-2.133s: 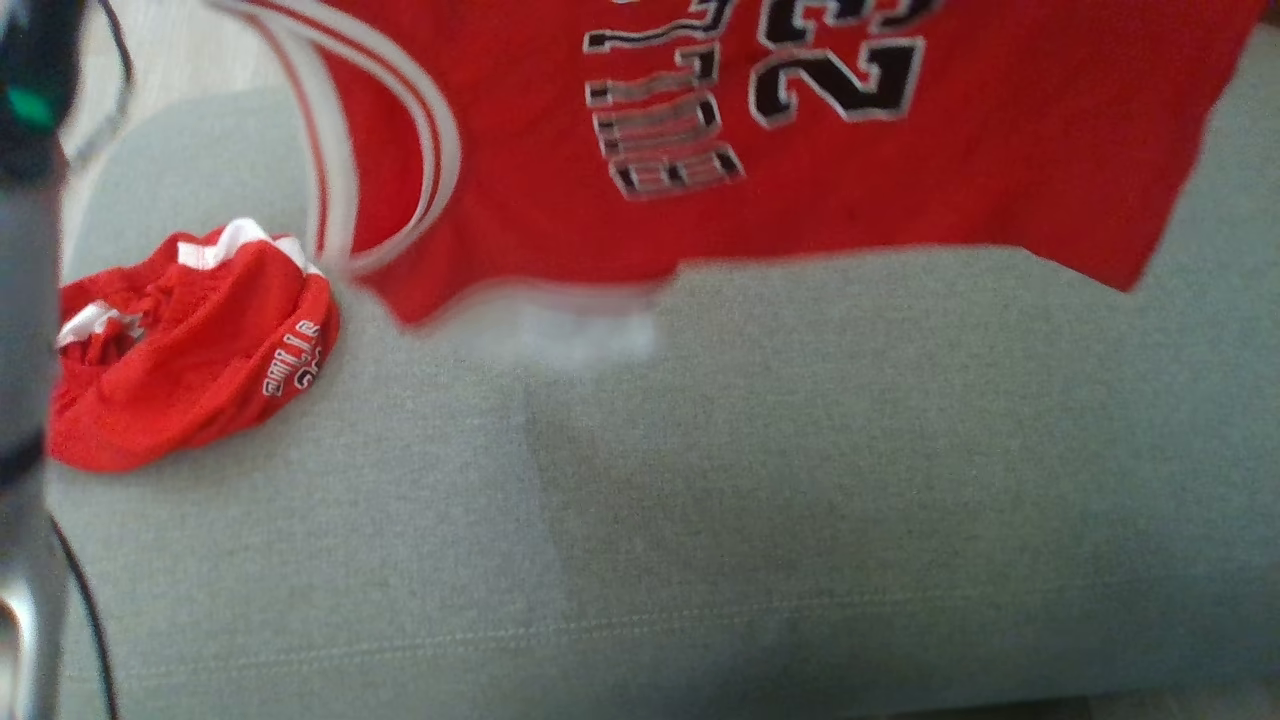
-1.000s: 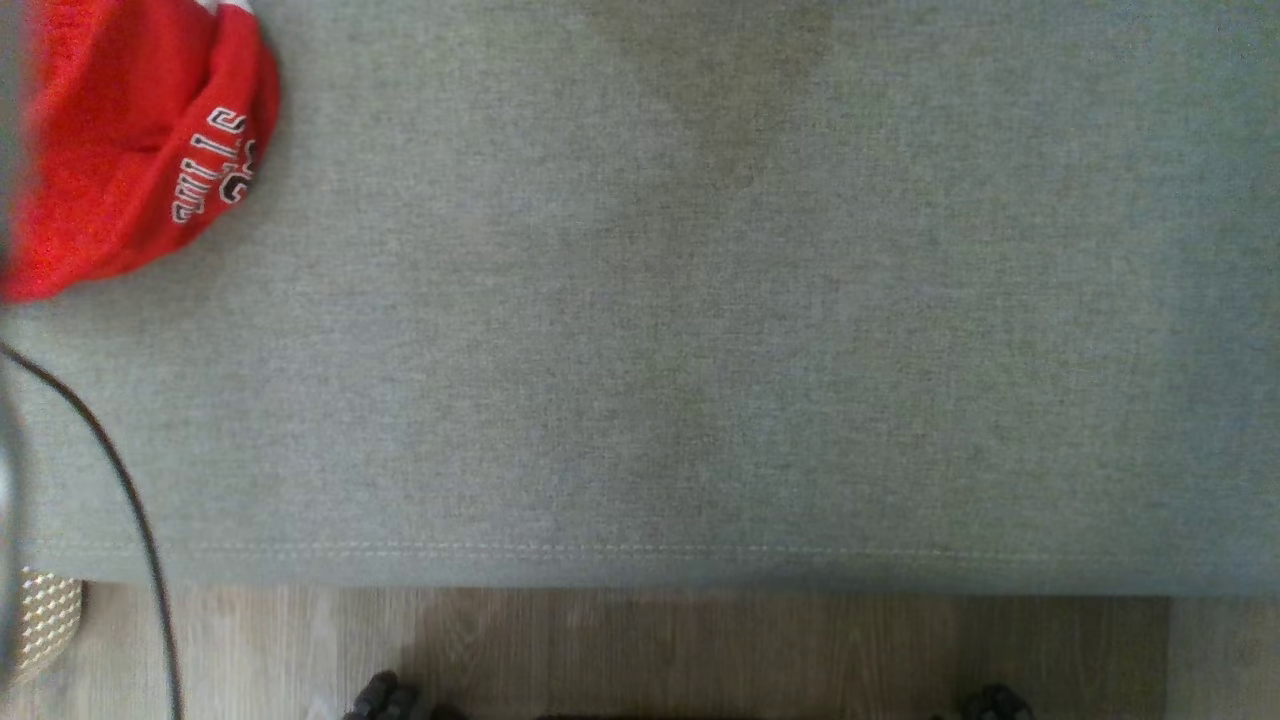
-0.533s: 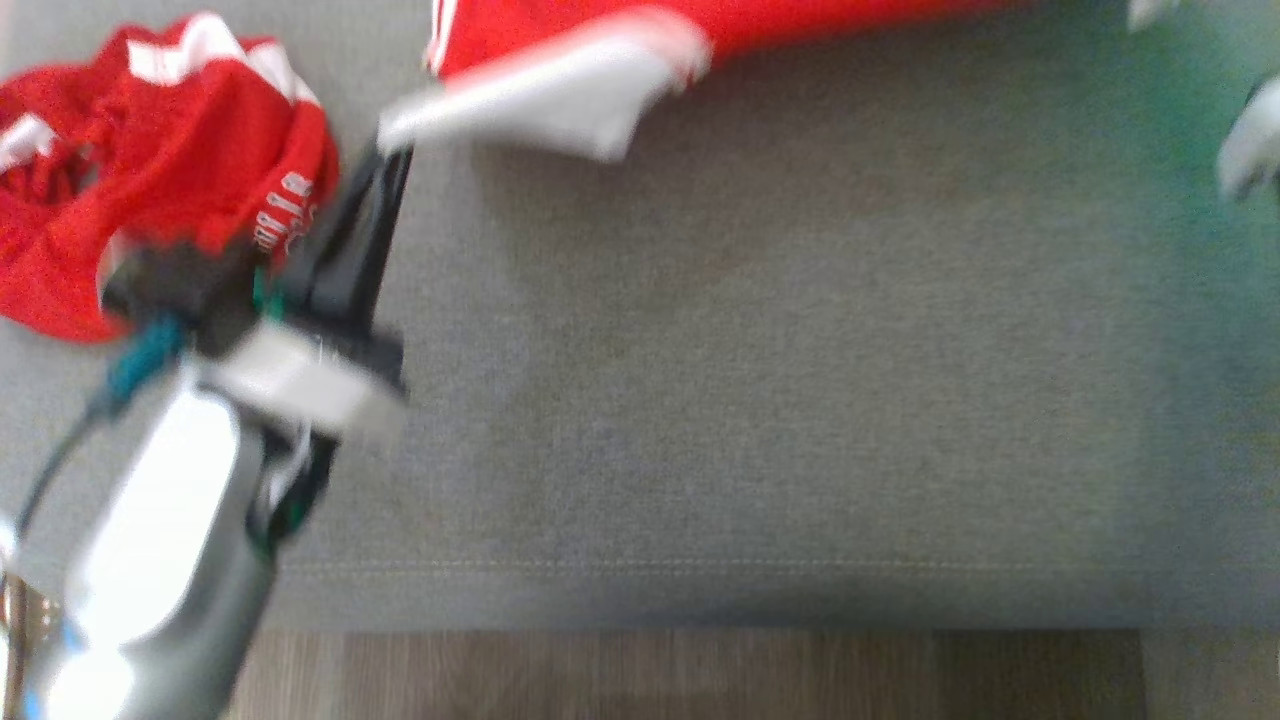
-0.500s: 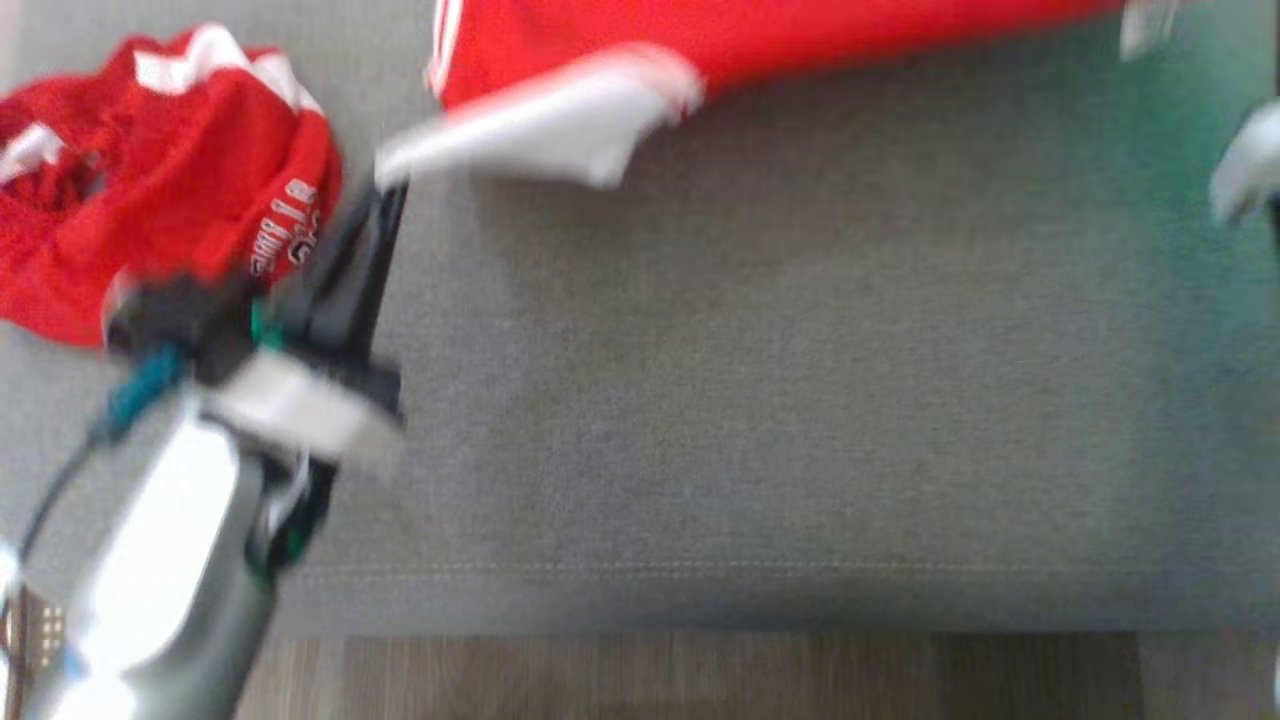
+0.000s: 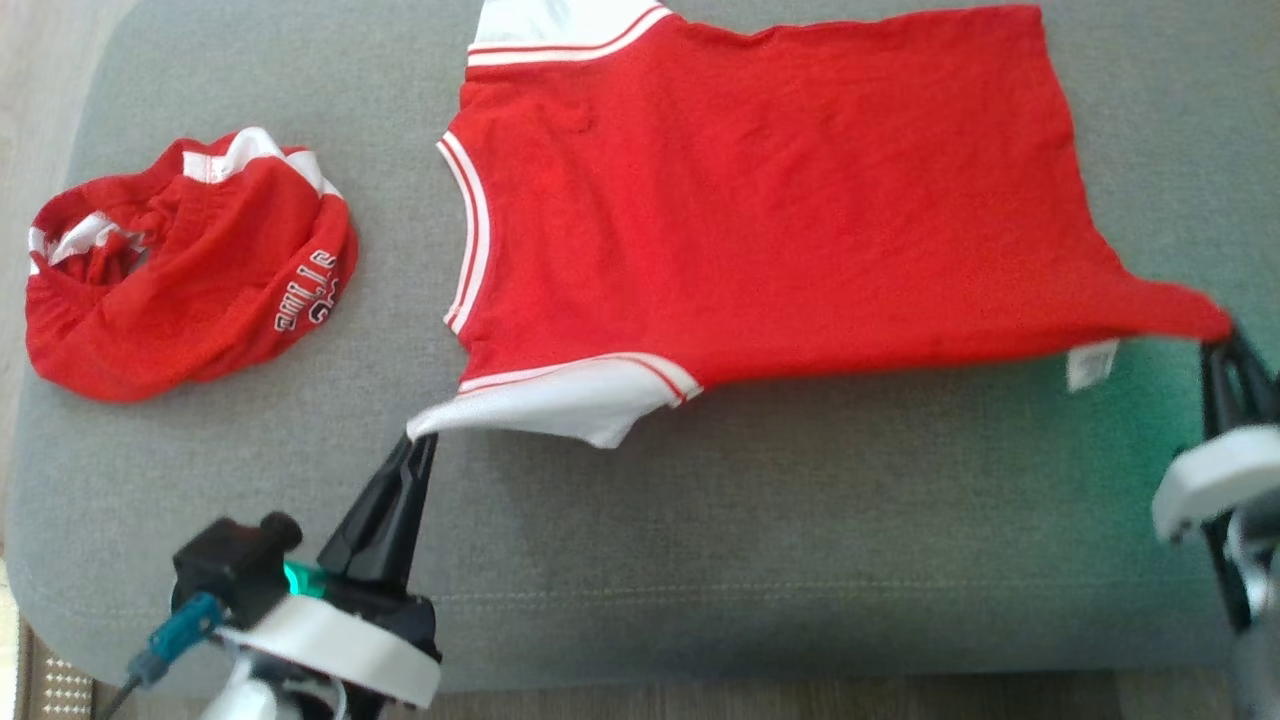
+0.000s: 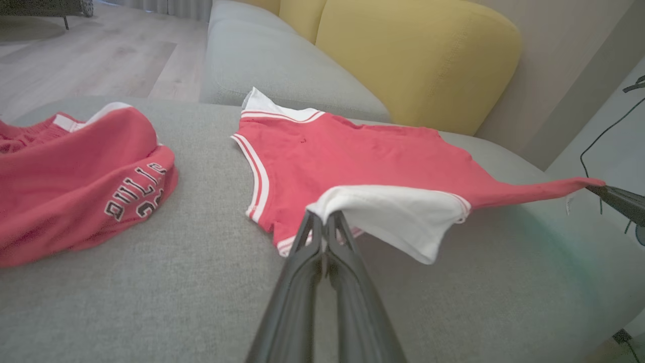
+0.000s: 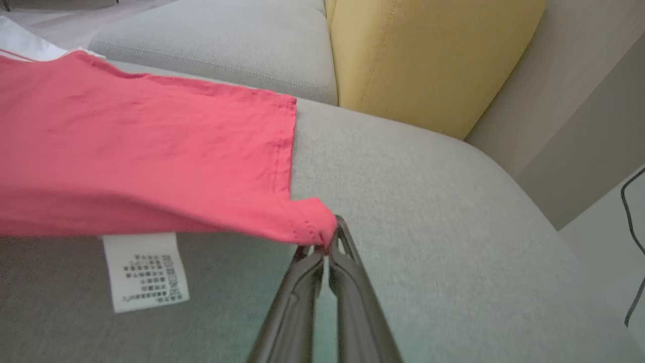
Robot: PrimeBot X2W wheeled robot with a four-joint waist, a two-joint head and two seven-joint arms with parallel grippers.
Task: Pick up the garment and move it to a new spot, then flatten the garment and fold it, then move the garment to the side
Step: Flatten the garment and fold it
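Near the front edge of the cushion (image 5: pixel 760 570), the left tool (image 5: pixel 418 450) is pressed together on the white shoulder of the jersey (image 5: pixel 760 200), while the right tool (image 5: pixel 1225 345) pinches its hem corner; judging by the taut near edge, they stretch it for flattening. Beyond, the jersey's body lies spread on the cushion. Crumpled shorts (image 5: pixel 190 290) sit apart, far left.

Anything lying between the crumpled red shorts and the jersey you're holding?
No: bare grey cushion between the shorts and the jersey, seen in the head and left wrist views.
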